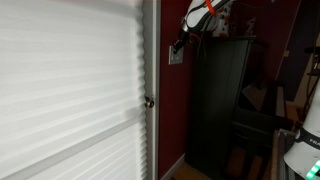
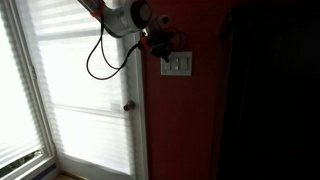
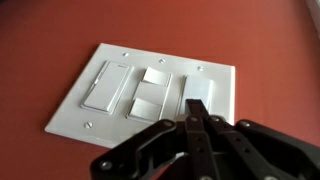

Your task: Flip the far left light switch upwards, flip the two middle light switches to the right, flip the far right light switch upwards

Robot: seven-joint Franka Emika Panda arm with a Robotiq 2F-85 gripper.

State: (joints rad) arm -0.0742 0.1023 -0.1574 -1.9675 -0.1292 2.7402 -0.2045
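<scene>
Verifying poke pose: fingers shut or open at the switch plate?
Shut. In the wrist view the fingers meet tip to tip, by the far right light switch.

No text, label, brand or number was readable in any view, except the letters FRA on the robot's base. Plate (image 3: 140, 60) face was plain white in the wrist view. Both exterior views were too dark and small to show any other print.

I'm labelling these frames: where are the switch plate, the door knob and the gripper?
switch plate (image 3: 68, 116): wrist view, bare lower-left corner.
door knob (image 2: 128, 106): an exterior view, the round knob's middle.
gripper (image 3: 192, 122): wrist view, where its closed fingertips meet.
</scene>
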